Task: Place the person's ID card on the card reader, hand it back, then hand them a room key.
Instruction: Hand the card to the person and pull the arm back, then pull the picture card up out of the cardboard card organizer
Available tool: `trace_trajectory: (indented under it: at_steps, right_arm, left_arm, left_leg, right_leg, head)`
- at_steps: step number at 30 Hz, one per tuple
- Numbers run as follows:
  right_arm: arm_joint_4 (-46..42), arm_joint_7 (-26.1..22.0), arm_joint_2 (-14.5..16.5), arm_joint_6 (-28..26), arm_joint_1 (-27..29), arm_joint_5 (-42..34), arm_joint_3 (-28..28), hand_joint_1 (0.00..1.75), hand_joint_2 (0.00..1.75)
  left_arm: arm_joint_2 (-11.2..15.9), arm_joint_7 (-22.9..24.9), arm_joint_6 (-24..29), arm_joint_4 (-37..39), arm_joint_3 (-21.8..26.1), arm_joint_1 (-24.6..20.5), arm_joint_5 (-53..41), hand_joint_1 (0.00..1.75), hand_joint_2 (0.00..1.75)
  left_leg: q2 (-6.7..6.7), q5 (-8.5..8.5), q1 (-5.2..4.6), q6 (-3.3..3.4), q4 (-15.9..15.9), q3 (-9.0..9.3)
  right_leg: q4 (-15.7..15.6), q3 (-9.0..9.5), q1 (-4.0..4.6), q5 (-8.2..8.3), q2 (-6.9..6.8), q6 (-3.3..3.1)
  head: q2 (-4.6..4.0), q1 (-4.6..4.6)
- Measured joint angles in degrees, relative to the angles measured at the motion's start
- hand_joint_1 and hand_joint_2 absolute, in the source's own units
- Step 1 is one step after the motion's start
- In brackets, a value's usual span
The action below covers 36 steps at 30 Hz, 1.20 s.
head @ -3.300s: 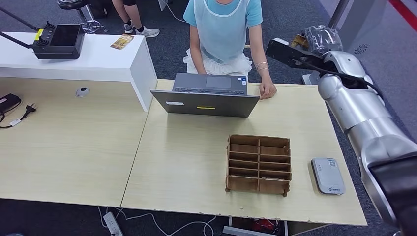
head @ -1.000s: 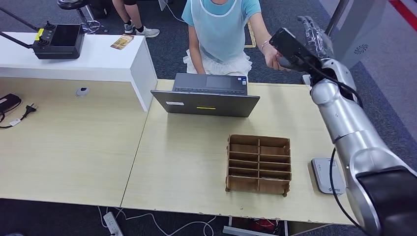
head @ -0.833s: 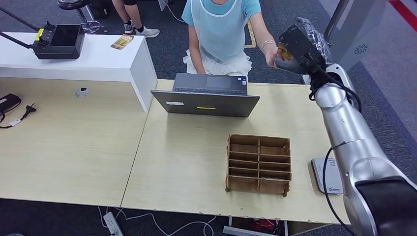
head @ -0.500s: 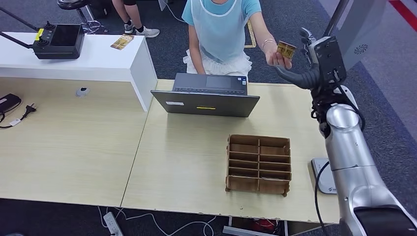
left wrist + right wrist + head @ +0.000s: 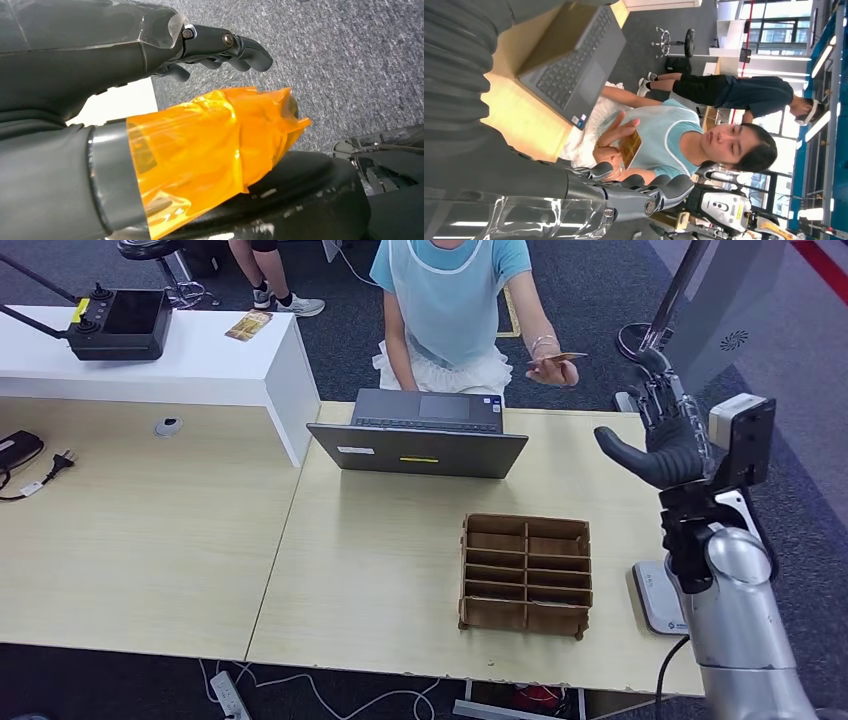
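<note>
Beyond the pale wooden desk [image 5: 400, 570], a small gold-brown ID card [image 5: 558, 358] is held up by a person's hand [image 5: 548, 370]. Well apart from it, the right hand [image 5: 662, 445] is raised with fingers spread, nothing held. The left hand [image 5: 165, 42] is seen with fingers open, holding nothing.

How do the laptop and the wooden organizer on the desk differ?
The laptop is grey and stands open by the person; the wooden organizer is brown, divided into compartments, and nearer the robot. The laptop is wider; the organizer is squarer. Both rest on the desk.

Light wooden desk [image 5: 400, 560] is carrying an open laptop [image 5: 420, 435], a brown compartment organizer [image 5: 527, 575], and a grey card reader [image 5: 655, 600] near its right edge, partly hidden, seemingly bare.
</note>
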Motion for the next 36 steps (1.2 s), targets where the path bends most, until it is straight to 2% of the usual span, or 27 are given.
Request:
trace_trajectory:
  at_steps: [1,6,13,20,25,30,36]
  right_arm:
    - [-1.2,-0.5,-0.4,0.0,1.6,0.0,-0.3,0.0,0.0]
    - [-8.5,-3.0,-1.9,-0.1,10.5,0.7,-1.9,0.0,0.0]
    - [-18.5,-6.1,-2.3,-1.7,22.4,4.4,-4.8,0.0,0.0]
    - [-23.8,-7.3,-3.4,-2.9,29.3,9.8,-7.2,0.0,0.0]
    - [-27.0,-8.6,-3.6,-6.0,34.3,16.2,-8.3,0.0,0.0]
    - [-28.7,-8.8,-3.3,-9.3,37.4,23.7,-8.2,0.0,0.0]
    - [-30.0,-8.9,-2.3,-11.5,40.3,26.5,-6.4,0.0,0.0]
  left_arm:
    - [0.0,0.0,0.1,0.0,0.2,0.0,0.1,0.0,0.0]
    - [0.0,0.0,0.0,0.0,0.9,0.2,0.4,0.0,0.0]
    - [0.1,0.0,0.0,0.0,1.4,0.6,0.6,0.0,0.0]
    - [0.2,-0.6,0.1,0.0,2.3,0.6,1.2,0.0,0.0]
    - [0.2,-0.6,0.1,0.0,2.7,0.6,1.6,0.0,0.0]
    - [0.2,-0.6,0.1,0.0,3.2,0.6,1.7,0.0,0.0]
    - [-0.1,-0.6,0.3,0.0,3.7,0.6,2.0,0.0,0.0]
  left_leg:
    - [0.0,0.0,0.0,0.0,0.0,0.0]
    - [0.0,-0.03,0.0,0.02,0.0,0.0]
    - [0.02,-0.07,0.0,-0.01,-0.1,0.0]
    - [0.02,-0.08,0.0,0.0,-0.1,0.02]
    - [0.03,-0.08,0.0,-0.01,-0.1,0.01]
    - [0.02,-0.09,0.0,-0.01,-0.1,0.02]
    - [0.03,-0.09,0.0,-0.01,-0.1,0.03]
  right_leg:
    - [0.0,0.0,0.0,0.0,0.0,0.0]
    - [0.0,-0.01,0.0,-0.04,0.0,0.01]
    - [0.0,-0.02,0.0,-0.09,0.01,-0.02]
    - [0.0,0.0,0.0,-0.09,0.0,-0.03]
    - [0.0,-0.01,0.0,-0.1,0.01,-0.04]
    - [0.0,-0.01,0.0,-0.13,0.01,-0.08]
    - [0.0,0.0,0.0,-0.13,0.01,-0.08]
  head:
    - [0.0,0.0]
    - [0.0,-0.01]
    - [0.0,-0.01]
    - [0.0,0.0]
    - [0.0,-0.01]
    - [0.0,-0.01]
    - [0.0,-0.01]
